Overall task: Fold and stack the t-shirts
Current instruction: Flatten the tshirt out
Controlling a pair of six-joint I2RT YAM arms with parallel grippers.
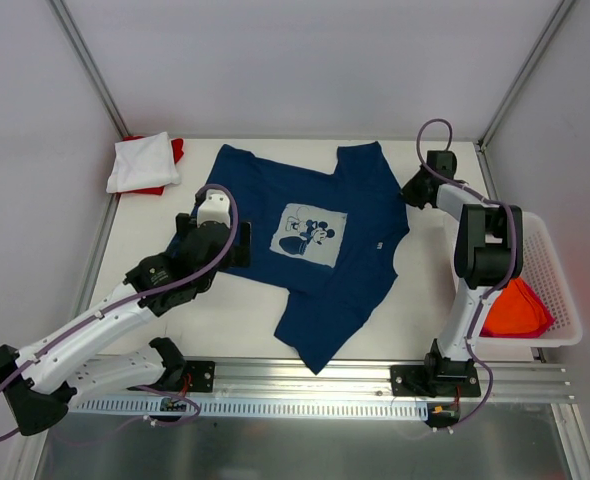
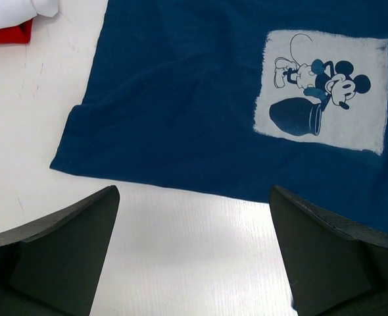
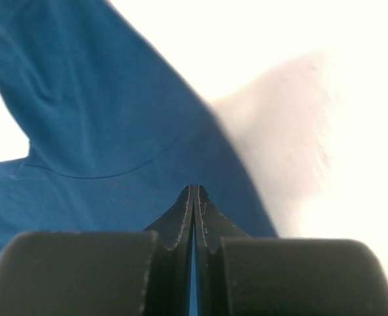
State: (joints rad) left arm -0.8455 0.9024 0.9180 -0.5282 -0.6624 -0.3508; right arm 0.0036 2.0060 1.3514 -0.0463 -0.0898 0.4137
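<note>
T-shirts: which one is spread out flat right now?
The navy tee with the cartoon print, lying open mid-table. The white tee and red tee sit stacked at the far-left corner; the orange tee is bunched in the basket.

- Can't see left edge of navy blue cloth t-shirt (image 1: pixel 320 290) in top view: covered by left gripper (image 1: pixel 215 228).
- Same shirt cropped at top and right edges in left wrist view.
- Only slivers of red cloth tee (image 1: pixel 176 150) showing under folded white tee (image 1: pixel 143 162).
- Crumpled orange tee (image 1: pixel 520 308) in white plastic lattice basket (image 1: pixel 560 270) partly behind right arm.
- Can't read small pale mark right of chest print.
- Table blown out white in right wrist view.
</note>
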